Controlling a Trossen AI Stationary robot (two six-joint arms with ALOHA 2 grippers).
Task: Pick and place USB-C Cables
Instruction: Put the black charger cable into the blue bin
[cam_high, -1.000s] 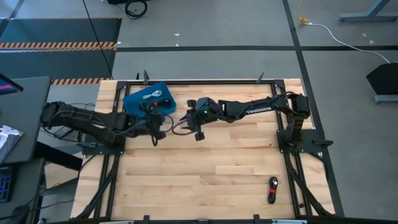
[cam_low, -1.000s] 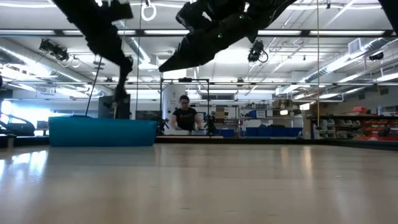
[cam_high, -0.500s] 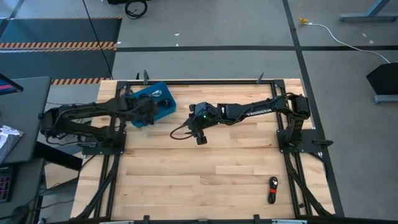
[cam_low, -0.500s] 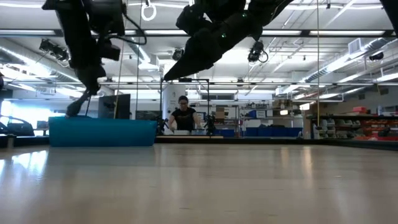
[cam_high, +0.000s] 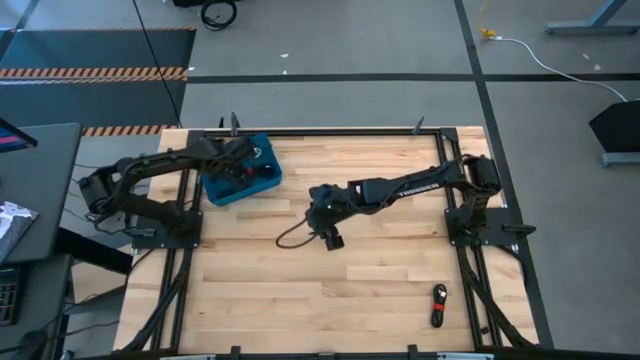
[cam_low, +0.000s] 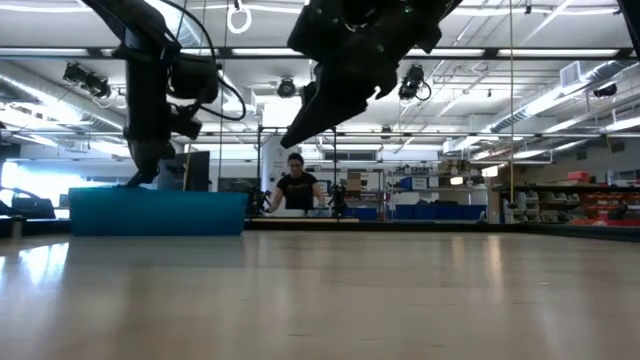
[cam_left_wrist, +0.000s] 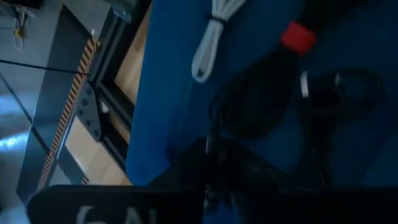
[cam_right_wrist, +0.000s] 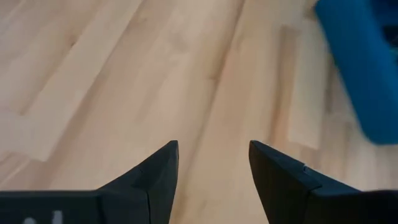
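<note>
At table's 11 o'clock corner: blue bin (cam_high: 238, 176), left gripper (cam_high: 240, 166) lowered into it; finger state cannot be told. Inside bin per left wrist view: whitish-grey cable (cam_left_wrist: 214, 34), black cable (cam_left_wrist: 252, 106) with red band, further black coil (cam_left_wrist: 339, 102) beside it. Near table centre: right gripper (cam_right_wrist: 211, 165) above bare wood, fingers spread, holding nothing. At 5 o'clock, near table edge: black-and-red cable (cam_high: 438, 303), lying alone, well apart from both grippers

Blue tray (cam_high: 262, 183); whitish-grey cable (cam_left_wrist: 214, 34) and black cable (cam_left_wrist: 249, 112) with red band inside. Pale wood table (cam_high: 380, 280). Black-red cable (cam_high: 439, 304). Dark arms.
</note>
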